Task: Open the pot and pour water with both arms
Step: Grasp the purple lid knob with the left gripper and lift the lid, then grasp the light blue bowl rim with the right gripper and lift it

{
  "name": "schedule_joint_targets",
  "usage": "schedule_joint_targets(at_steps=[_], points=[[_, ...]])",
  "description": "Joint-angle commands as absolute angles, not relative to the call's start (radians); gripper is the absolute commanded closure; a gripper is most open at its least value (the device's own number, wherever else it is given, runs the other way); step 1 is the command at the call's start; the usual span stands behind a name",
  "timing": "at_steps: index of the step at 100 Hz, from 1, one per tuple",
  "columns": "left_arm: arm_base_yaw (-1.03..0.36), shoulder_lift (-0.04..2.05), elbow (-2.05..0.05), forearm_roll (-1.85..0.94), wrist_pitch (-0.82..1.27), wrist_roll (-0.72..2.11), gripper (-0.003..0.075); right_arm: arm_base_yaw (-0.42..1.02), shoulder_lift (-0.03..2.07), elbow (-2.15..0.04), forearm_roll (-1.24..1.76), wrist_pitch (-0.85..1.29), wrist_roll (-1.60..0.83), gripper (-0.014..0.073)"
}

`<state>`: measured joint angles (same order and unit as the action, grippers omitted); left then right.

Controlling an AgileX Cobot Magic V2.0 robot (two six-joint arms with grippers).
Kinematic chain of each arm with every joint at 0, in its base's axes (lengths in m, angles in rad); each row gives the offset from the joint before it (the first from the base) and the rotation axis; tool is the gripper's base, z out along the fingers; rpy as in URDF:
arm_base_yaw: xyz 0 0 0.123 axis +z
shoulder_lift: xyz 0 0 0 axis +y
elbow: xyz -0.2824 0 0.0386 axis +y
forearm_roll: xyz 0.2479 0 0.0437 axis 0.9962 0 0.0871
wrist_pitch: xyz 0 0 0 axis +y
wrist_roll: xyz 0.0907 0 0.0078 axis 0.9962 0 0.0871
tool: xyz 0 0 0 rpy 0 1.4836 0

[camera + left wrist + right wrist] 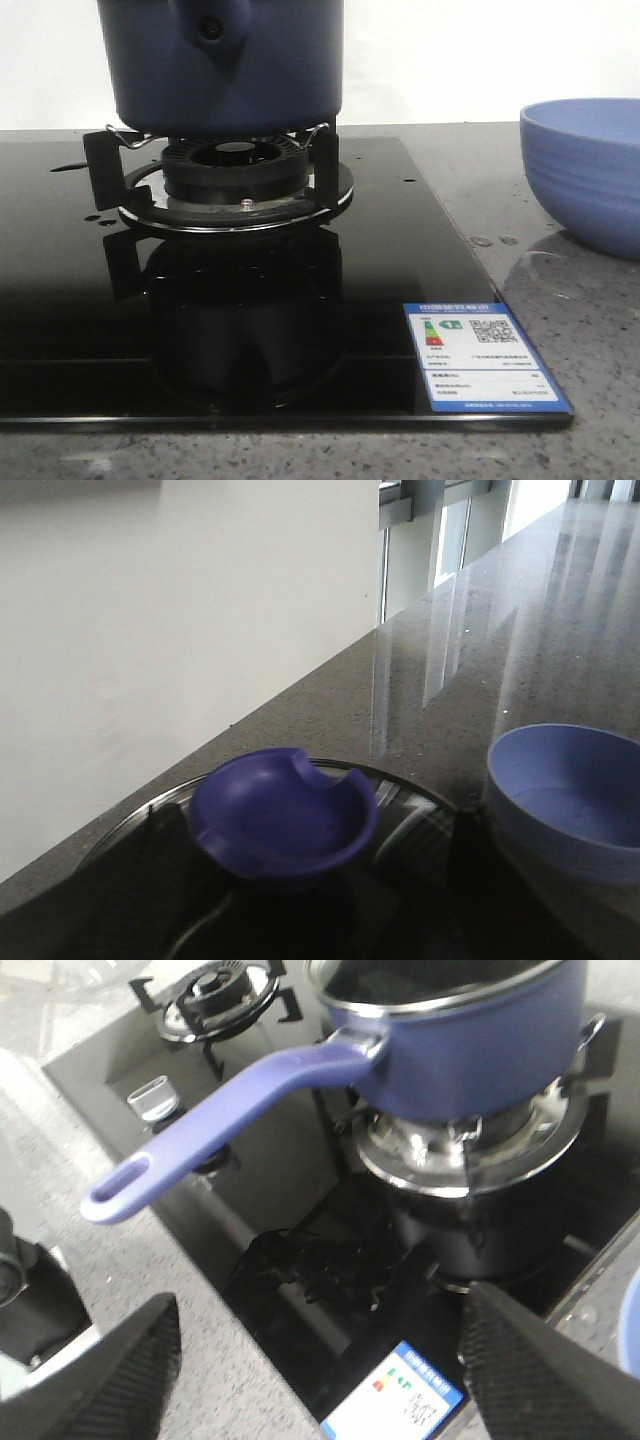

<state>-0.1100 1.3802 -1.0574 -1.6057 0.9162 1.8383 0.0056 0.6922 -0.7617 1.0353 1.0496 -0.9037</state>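
Standing on the near burner (240,185) of a black glass hob (60,300), the pot (225,65) is seen in the front view with its handle end and round hole turned toward the camera; its top is cut off by the frame. A lighter blue bowl (585,170) is set on the grey counter (590,330) to the right, apart from the hob. Small drops of water (495,240) are scattered on the counter between hob and bowl; a few more lie on the glass left of the burner. A blue-edged sticker (487,357) is stuck on the hob's near right corner.

From the left wrist, a glass lid (410,825) with a blue knob (285,820) is seen close up, resting on the pot, with the bowl beyond it; the left gripper (285,910) shows only as dark, blurred shapes around the knob's base, and its fingers stand open on either side of the knob.

From the right wrist, the pot is shown covered on its burner, its long handle (220,1110) reaching out over the hob; a second burner (220,995) and a silver dial (152,1100) lie farther off; a shiny wet patch is spread on the glass beside the pot's burner. The right gripper (330,1380) is held above the hob's edge – its fingers (130,1370) spread wide, nothing between them.
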Motion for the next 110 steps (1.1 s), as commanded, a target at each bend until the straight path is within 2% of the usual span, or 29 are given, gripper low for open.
schedule_joint_targets(at_steps=[1, 30, 54, 83, 110], points=[[-0.121, 1.408, -1.123, -1.671, 0.935, 1.893, 0.0237, 0.007, 0.67, -0.796, 1.085, 1.004, -0.922, 0.0069], [-0.192, 1.547, -1.206, -1.676, 0.911, 1.938, 0.0236, 0.007, 0.628, -0.797, 1.083, 0.957, -0.922, 0.0069], [-0.204, 1.573, -1.22, -1.774, 0.875, 1.938, 0.0241, 0.007, 0.621, -0.797, 1.083, 0.948, -0.922, 0.0069], [-0.204, 1.573, -1.22, -1.787, 0.908, 1.938, 0.0409, 0.007, 0.621, -0.797, 1.083, 0.919, -0.922, 0.0069], [-0.183, 1.501, -1.236, -1.83, 0.908, 1.895, 0.0425, 0.007, 0.621, -0.797, 1.099, 0.88, -0.922, 0.0069]])
